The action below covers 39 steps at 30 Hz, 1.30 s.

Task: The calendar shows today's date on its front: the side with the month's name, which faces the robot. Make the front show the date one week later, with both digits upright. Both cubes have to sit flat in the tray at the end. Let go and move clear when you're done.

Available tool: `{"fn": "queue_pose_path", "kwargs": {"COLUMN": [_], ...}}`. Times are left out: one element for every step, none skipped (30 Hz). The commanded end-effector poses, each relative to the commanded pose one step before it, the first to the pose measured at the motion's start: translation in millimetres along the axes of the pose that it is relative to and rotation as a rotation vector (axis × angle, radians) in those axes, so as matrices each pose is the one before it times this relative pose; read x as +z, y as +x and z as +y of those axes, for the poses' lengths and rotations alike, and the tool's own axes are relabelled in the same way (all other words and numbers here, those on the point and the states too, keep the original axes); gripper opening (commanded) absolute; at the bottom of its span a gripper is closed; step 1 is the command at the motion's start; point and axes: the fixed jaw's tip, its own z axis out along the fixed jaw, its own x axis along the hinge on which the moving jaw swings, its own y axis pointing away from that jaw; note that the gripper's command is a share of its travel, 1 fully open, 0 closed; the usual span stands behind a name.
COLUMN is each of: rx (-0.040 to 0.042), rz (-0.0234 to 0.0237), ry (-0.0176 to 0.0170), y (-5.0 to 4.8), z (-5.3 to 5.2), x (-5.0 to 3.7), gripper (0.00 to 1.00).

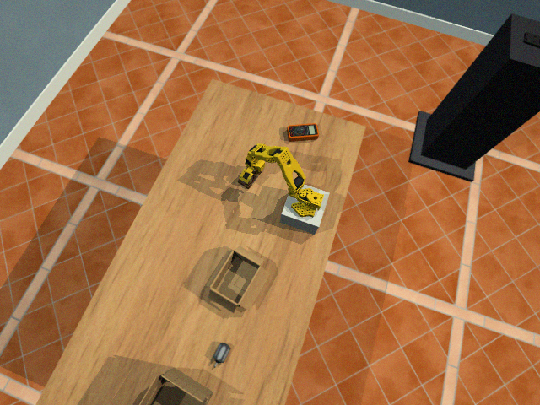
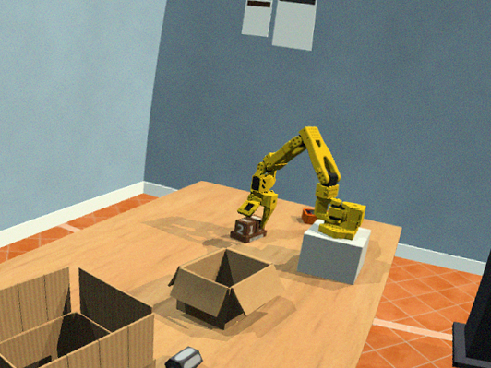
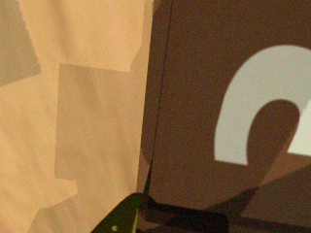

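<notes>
The calendar's dark brown tray [image 2: 246, 236] sits on the wooden table in front of the arm. A brown cube [image 2: 243, 227] in it shows a white "2" on the side towards the exterior camera. My gripper [image 2: 257, 216] points down onto the tray and is shut on a brown digit cube. That cube [image 3: 228, 121] fills the right of the wrist view, with part of a curved white digit on its near face. One yellow jaw tip [image 3: 119, 218] shows at the bottom edge. From above, the gripper [image 1: 246, 177] covers the cubes. The month's name is not readable.
The arm stands on a grey block [image 2: 331, 256]. An orange multimeter [image 1: 302, 131] lies behind it. An open cardboard box [image 2: 225, 286] stands in front of the tray, and a larger one [image 2: 61, 336] at the near end. A small grey device [image 2: 184, 361] lies beside the larger box.
</notes>
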Motion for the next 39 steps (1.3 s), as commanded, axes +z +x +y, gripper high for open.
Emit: {"fn": "queue_pose_path", "kwargs": {"rx": [0.01448, 0.0, 0.0, 0.0, 0.0, 0.0, 0.0, 0.0, 0.0, 0.0, 0.0, 0.0, 0.0, 0.0, 0.0, 0.0, 0.00001, 0.0, 0.0, 0.0, 0.0, 0.0, 0.0, 0.0, 0.0, 0.0, 0.0, 0.0, 0.0, 0.0, 0.0, 0.0, 0.0, -0.00001, 0.0, 0.0, 0.0, 0.0, 0.0], "rz": [-0.00298, 0.0, 0.0, 0.0, 0.0, 0.0, 0.0, 0.0, 0.0, 0.0, 0.0, 0.0, 0.0, 0.0, 0.0, 0.0, 0.0, 0.0, 0.0, 0.0, 0.0, 0.0, 0.0, 0.0, 0.0, 0.0, 0.0, 0.0, 0.0, 0.0, 0.0, 0.0, 0.0, 0.0, 0.0, 0.0, 0.0, 0.0, 0.0], "ry": [-0.01151, 0.0, 0.0, 0.0, 0.0, 0.0, 0.0, 0.0, 0.0, 0.0, 0.0, 0.0, 0.0, 0.0, 0.0, 0.0, -0.00001, 0.0, 0.0, 0.0, 0.0, 0.0, 0.0, 0.0, 0.0, 0.0, 0.0, 0.0, 0.0, 0.0, 0.0, 0.0, 0.0, 0.0, 0.0, 0.0, 0.0, 0.0, 0.0], "y": [0.365, 0.0, 0.0, -0.001, 0.005, -0.001, -0.001, -0.001, -0.001, -0.001, 0.0, 0.0, 0.0, 0.0, 0.0, 0.0, -0.004, 0.006, 0.005, 0.011, 0.016, 0.016, 0.016, 0.022, 0.016, 0.016, 0.016, 0.011, 0.005, 0.0, 0.0, 0.0, 0.0, 0.005, 0.005, 0.011, 0.022, 0.027, 0.032], "z": [1.33, 0.0, 0.0, 0.0, 0.0, -0.01, 0.0, 0.0, 0.01, 0.0, 0.0, 0.0, 0.0, 0.0, 0.0, 0.0, 0.0, -0.02, -0.05, -0.07, -0.11, -0.13, -0.14, -0.14, -0.14, -0.12, -0.11, -0.07, -0.05, -0.02, 0.0, 0.0, 0.0, -0.01, -0.04, -0.1, -0.16, -0.23, -0.28], "x": [1.451, -0.114, -0.192, -0.27, -0.324, -0.36, -0.378, -0.366, -0.324, -0.264, -0.192, -0.12, -0.048, -0.006, 0.0, 0.0, -0.01, -0.048, -0.114, -0.193, -0.265, -0.325, -0.361, -0.379, -0.361, -0.331, -0.265, -0.193, -0.12, -0.048, -0.006, 0.0, 0.0, -0.006, -0.054, -0.113, -0.191, -0.262, -0.328], "gripper": [0.0, 0.0, 0.0, 0.0, 0.0, 0.0, 0.0, 0.0, 0.0, 0.0, 0.0, 0.0, 0.0, 0.0, 0.0, 0.0, 0.0, 0.0, 0.0, 0.0, 0.0, 0.0, 0.0, 0.0, 0.0, 0.0, 0.0, 0.0, 0.0, 0.0, 0.0, 0.0, 0.0, 0.0, 0.0, 0.0, 0.0, 0.0, 0.0]}}
